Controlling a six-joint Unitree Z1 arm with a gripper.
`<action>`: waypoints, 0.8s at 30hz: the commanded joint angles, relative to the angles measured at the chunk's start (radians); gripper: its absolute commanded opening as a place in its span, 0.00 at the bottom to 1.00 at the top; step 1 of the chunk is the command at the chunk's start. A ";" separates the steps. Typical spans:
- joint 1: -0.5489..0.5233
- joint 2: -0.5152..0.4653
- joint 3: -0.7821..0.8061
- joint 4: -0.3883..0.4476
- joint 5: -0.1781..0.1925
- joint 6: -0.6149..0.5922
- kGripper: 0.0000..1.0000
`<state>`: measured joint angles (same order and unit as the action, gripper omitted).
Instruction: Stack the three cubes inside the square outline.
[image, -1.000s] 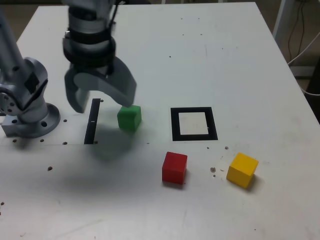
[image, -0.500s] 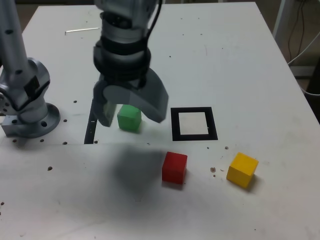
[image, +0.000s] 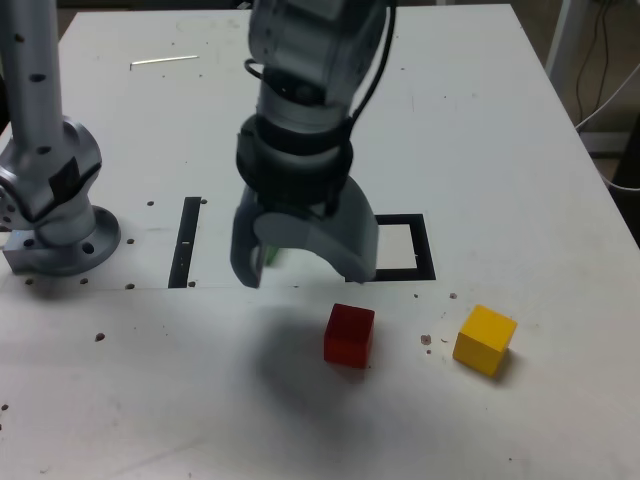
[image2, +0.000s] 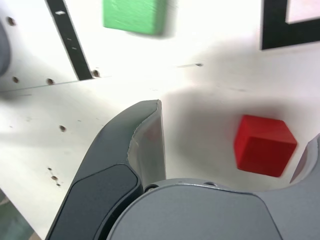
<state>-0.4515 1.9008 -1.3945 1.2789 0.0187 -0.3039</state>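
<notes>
My gripper (image: 303, 266) hangs open above the table, with nothing between its wide grey fingers (image: 356, 250). It covers most of the green cube (image: 271, 255), of which only a sliver shows. The red cube (image: 349, 335) sits just in front of the gripper, and the yellow cube (image: 485, 340) lies further to the exterior view's right. The square outline (image: 426, 245) is partly hidden behind the gripper. In the wrist view the red cube (image2: 262, 150) lies below the gap between the fingers (image2: 145, 145), the green cube (image2: 133, 15) beyond them, and a corner of the square outline (image2: 280, 37) shows.
A narrow black strip (image: 186, 242) lies on the white table (image: 480, 130) at the exterior view's left. The arm's grey base (image: 55, 215) stands beside it at the left edge. A thin light stick (image: 163, 62) lies at the back. Cables hang off the table's right side.
The gripper has swung from over the black strip to the exterior view's right and forward, past the green cube, now covering it and nearing the red cube. It stayed open. The cubes have not moved.
</notes>
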 joint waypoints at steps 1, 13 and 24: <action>-0.005 0.023 -0.016 0.001 0.002 -0.002 0.99; -0.023 0.084 -0.066 0.000 0.000 -0.014 0.99; -0.047 0.153 -0.130 0.000 -0.003 -0.017 0.98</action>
<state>-0.4948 2.0382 -1.5174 1.2776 0.0173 -0.3189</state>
